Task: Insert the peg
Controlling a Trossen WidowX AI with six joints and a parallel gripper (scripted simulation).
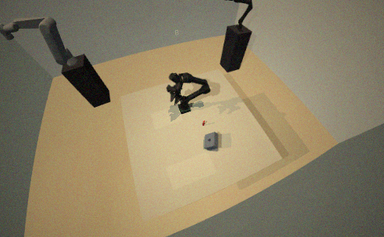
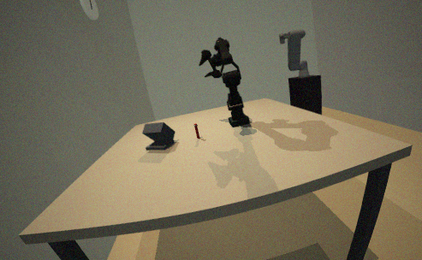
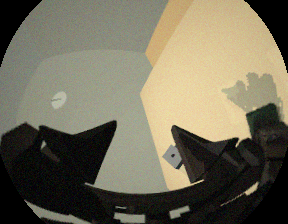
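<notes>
A thin red peg (image 1: 203,123) (image 2: 197,131) stands upright on the table (image 1: 149,156) (image 2: 108,201), between the arm's base and the panel block. It cannot be made out in the wrist view. The grey block with the sloped panel (image 1: 212,142) (image 2: 159,129) (image 3: 169,159) has a small dark hole (image 1: 209,139) (image 3: 172,155) in its face. The hole's shape is too small to tell, and it does not show in the exterior view. My gripper (image 1: 173,100) (image 2: 203,70) (image 3: 144,125) is open and empty, high above the table and well away from the peg and the block.
A grey arm (image 1: 52,37) (image 2: 294,51) stands on a dark pedestal (image 1: 86,82) (image 2: 305,94) off the table. Another dark arm (image 1: 246,15) on a pedestal (image 1: 236,48) stands off the table in the top view. My arm's shadow (image 2: 253,164) falls on the table.
</notes>
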